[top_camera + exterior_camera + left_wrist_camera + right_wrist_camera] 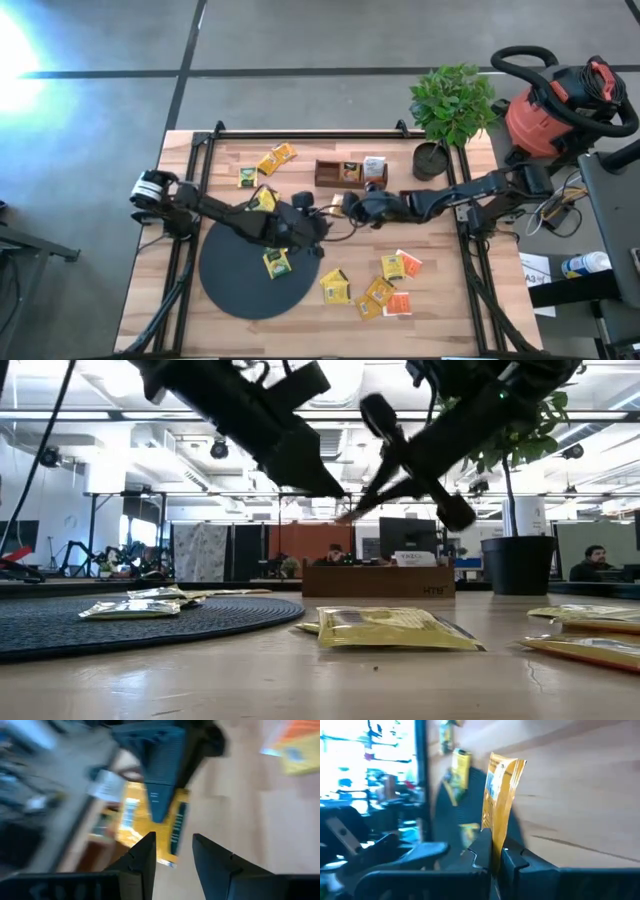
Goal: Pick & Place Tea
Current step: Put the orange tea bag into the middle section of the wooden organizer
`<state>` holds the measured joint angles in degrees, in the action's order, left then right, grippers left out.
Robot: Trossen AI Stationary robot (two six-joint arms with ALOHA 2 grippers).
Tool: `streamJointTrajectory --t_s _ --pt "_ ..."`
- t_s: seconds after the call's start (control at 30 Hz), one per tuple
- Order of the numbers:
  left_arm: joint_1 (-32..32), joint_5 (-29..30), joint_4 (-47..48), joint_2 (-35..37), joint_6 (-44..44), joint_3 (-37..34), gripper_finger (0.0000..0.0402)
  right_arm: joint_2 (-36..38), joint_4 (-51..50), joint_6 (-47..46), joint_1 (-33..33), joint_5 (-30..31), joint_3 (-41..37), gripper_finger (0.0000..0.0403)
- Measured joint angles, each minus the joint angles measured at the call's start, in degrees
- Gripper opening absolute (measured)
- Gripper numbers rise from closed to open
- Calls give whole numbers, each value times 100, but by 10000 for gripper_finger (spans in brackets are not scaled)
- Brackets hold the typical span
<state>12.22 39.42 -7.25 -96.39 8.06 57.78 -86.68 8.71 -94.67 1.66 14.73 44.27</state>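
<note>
High view: both pincers meet mid-tabletop [300, 160], fingertips hidden in dark clutter; at least two sachets on the black disc [235, 285], about six loose at near right, three at far left. Low view: arms cut off above, flat sachet [395, 628] nearest. Left wrist: left pincer [174, 851] apart, empty, view blurred. Right wrist: right pincer [496, 856] clamped on an upright yellow sachet [499, 800], above the tabletop.

I count roughly ten yellow tea sachets [276, 263] and two orange-red and white sachets [397, 303], though overlaps leave me unsure. I see one black disc [235, 285], one wooden tray [330, 178], one potted plant [452, 100], one red shop vacuum [550, 115], and two arms: left arm [215, 212], right arm [470, 190].
</note>
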Motion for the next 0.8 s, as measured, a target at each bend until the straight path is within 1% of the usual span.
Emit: streamJointTrajectory --t_s 0.03,0.17,0.37,0.6,0.7,0.8 --pt "13 158 -22 2 69 1 124 32 106 -47 -34 -14 0 9" --pt "-18 312 14 -8 181 2 124 100 263 -141 -102 -108 42 9" --pt "-74 326 -71 -8 190 2 124 101 279 -416 -93 -51 126 8" --pt "-178 322 -81 -8 255 4 124 108 494 -479 -81 -95 142 8" --pt "-222 378 -72 -8 393 4 114 108 496 -518 -75 -188 140 8" --pt "-245 579 -69 -8 523 4 91 110 520 -547 -64 -343 144 8"
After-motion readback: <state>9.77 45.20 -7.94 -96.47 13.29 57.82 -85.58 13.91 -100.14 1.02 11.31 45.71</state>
